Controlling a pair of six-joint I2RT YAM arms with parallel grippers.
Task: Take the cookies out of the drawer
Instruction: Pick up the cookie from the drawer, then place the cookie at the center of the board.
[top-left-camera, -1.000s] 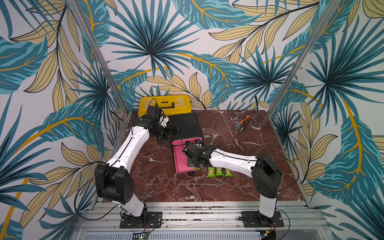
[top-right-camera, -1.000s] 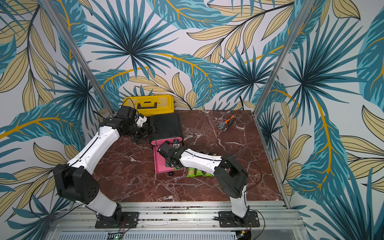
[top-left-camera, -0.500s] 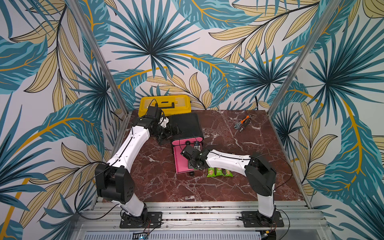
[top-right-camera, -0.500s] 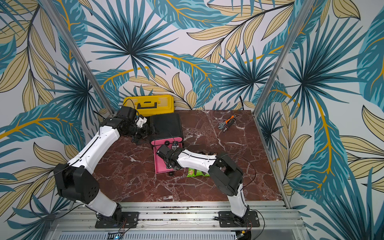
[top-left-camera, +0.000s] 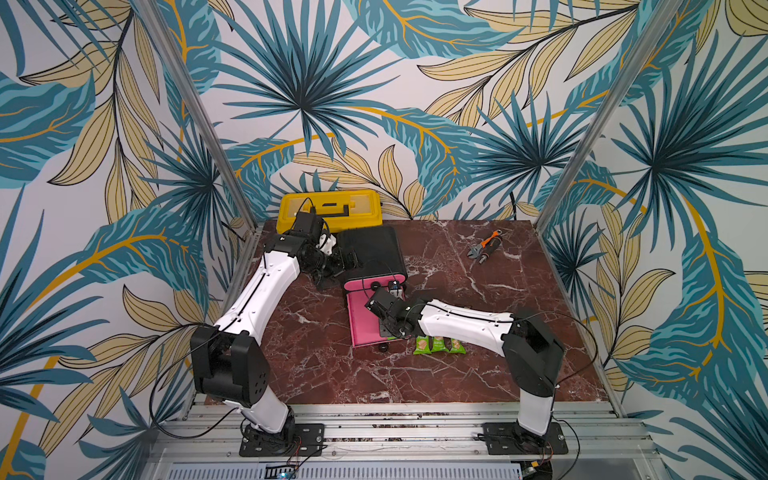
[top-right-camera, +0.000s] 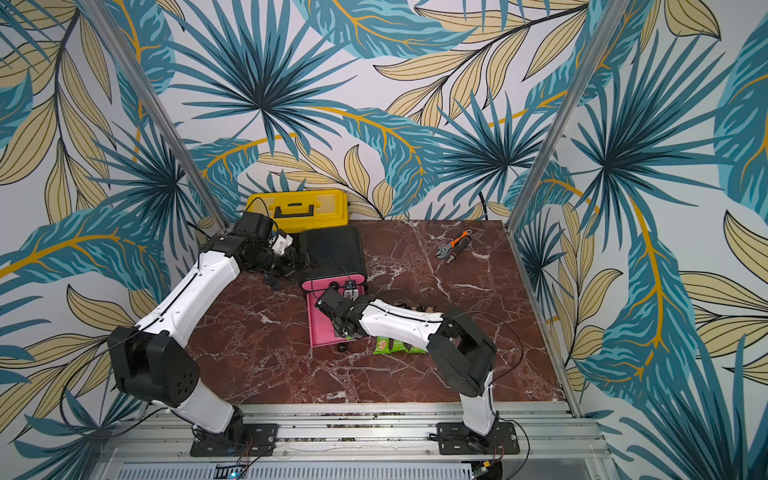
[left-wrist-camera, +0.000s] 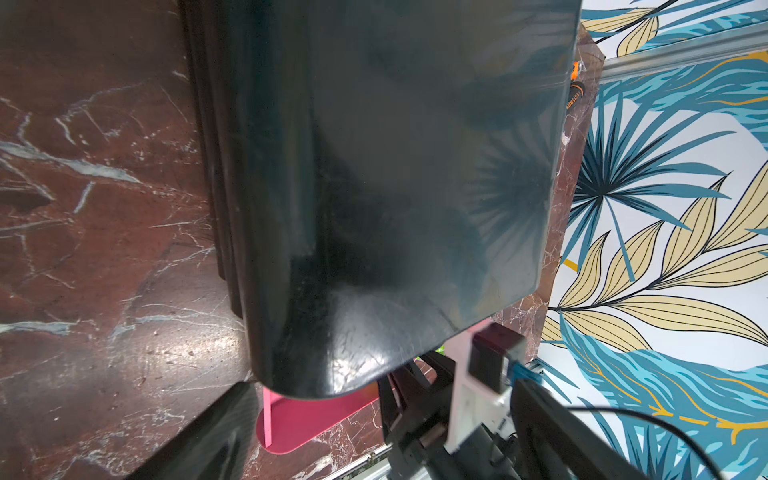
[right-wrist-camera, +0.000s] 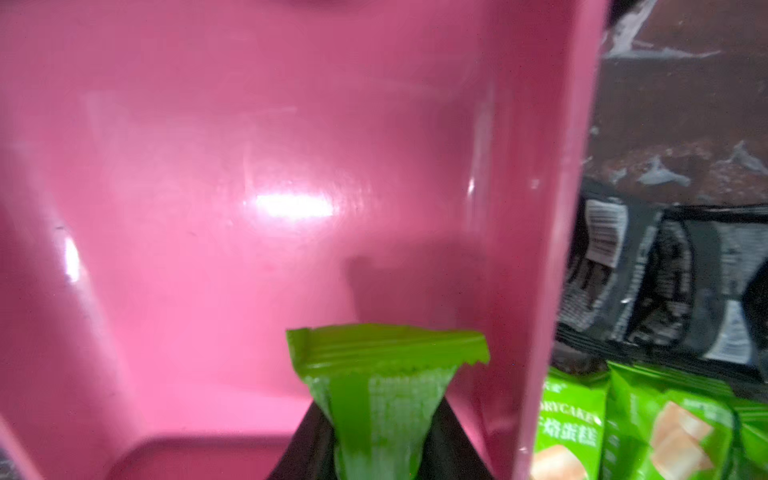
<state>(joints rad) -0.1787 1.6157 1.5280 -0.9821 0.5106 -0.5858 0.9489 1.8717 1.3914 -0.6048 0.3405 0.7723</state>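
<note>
Looking in, we find our right hand (right-wrist-camera: 378, 453) closed on a green cookie packet (right-wrist-camera: 386, 361) inside the pink drawer (right-wrist-camera: 208, 166), other green packets (top-left-camera: 438, 344) on the surface (top-left-camera: 457, 382) just beside it; our left hand (top-left-camera: 341, 261) stands wide open.

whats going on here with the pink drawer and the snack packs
The right gripper is down in the open pink drawer, pinching a green cookie packet. The left gripper sits against the side of the black cabinet; it is open and does not grip it. Three green packets already lie on the table beside the drawer, with black packets next to them.
</note>
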